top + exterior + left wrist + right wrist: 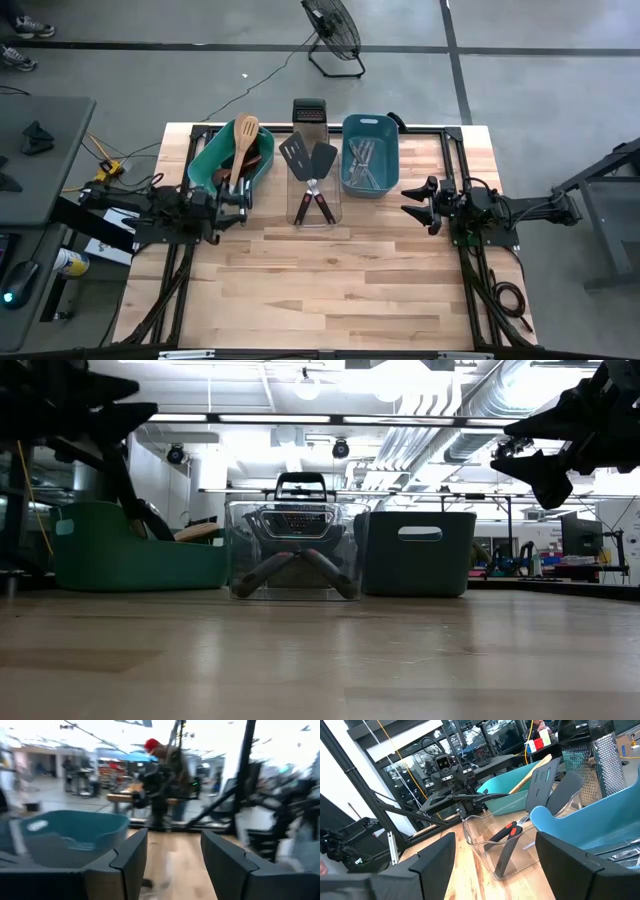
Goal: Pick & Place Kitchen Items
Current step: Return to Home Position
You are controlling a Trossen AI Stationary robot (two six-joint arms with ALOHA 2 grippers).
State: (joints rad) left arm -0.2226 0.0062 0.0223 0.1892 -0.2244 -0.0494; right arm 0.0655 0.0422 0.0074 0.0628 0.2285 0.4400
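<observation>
The wooden spoons (245, 140) lean in the teal tub (205, 165). 2 black turners (308, 155) stand in the clear tub (335, 205), and the metal utensils (362, 165) lie in the blue tub (370, 122). My left gripper (243, 203) hangs just beside the teal tub, fingers apart and empty. My right gripper (412, 201) hangs near the blue tub, fingers spread too.

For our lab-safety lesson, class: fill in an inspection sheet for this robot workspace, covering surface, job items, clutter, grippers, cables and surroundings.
Surface: wooden table, three tubs along far side.
Job's things: wooden utensils in green bin; black turners in clear tub; metal utensils in blue tub.
Clutter: box grater behind clear tub.
Grippers: left gripper and right gripper open, empty, above table sides.
Cables: fan cord across floor.
Surroundings: floor fan behind table.
</observation>
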